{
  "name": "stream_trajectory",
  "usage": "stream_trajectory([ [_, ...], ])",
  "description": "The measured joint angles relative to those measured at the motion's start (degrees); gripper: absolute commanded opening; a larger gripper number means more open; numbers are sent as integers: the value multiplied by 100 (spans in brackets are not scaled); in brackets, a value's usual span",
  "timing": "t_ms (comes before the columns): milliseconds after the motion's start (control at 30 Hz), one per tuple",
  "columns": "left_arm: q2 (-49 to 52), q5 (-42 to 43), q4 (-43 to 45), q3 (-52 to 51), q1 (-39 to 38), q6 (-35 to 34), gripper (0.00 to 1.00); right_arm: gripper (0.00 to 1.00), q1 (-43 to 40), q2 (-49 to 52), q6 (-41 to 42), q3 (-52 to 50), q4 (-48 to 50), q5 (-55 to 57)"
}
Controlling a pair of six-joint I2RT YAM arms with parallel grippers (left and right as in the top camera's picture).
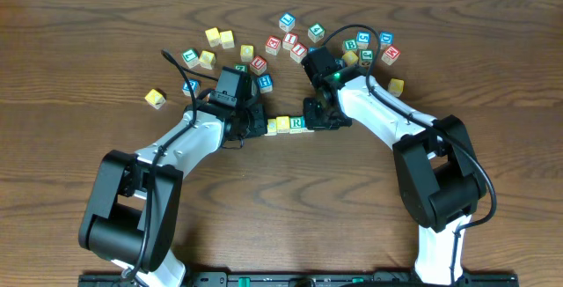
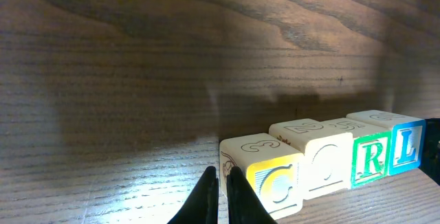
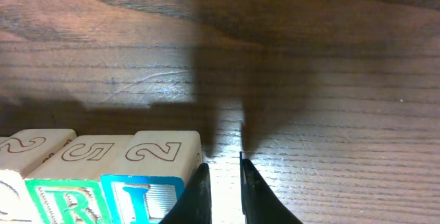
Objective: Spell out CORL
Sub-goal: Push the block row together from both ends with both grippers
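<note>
Four cubes stand in a row at mid-table: C [image 2: 275, 183] with a yellow face, O [image 2: 323, 170], green R [image 2: 371, 159] and blue L [image 2: 407, 145]. From overhead the row's yellow-topped cubes [image 1: 276, 125] and the R cube [image 1: 296, 122] lie between the two grippers. My left gripper [image 2: 223, 186] is shut and empty, its tip against the C cube's outer side. At the other end my right gripper [image 3: 225, 183] is open by a narrow gap holding nothing. One of its fingers [image 3: 198, 193] rests against the L cube [image 3: 155, 183]. The R cube [image 3: 75, 200] stands beside the L cube.
Several loose letter cubes are scattered behind the row, among them a blue H cube [image 1: 264, 82], a yellow cube [image 1: 156, 99] at the left, a cluster [image 1: 290, 45] at the back and a yellow cube [image 1: 395, 86] at the right. Both arms' cables hang above them.
</note>
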Motion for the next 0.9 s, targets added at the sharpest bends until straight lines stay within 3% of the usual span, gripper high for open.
stream_trajectory([
  [900, 162, -363, 385, -2, -33, 13, 7, 15, -39, 0, 262, -11, 363, 63],
])
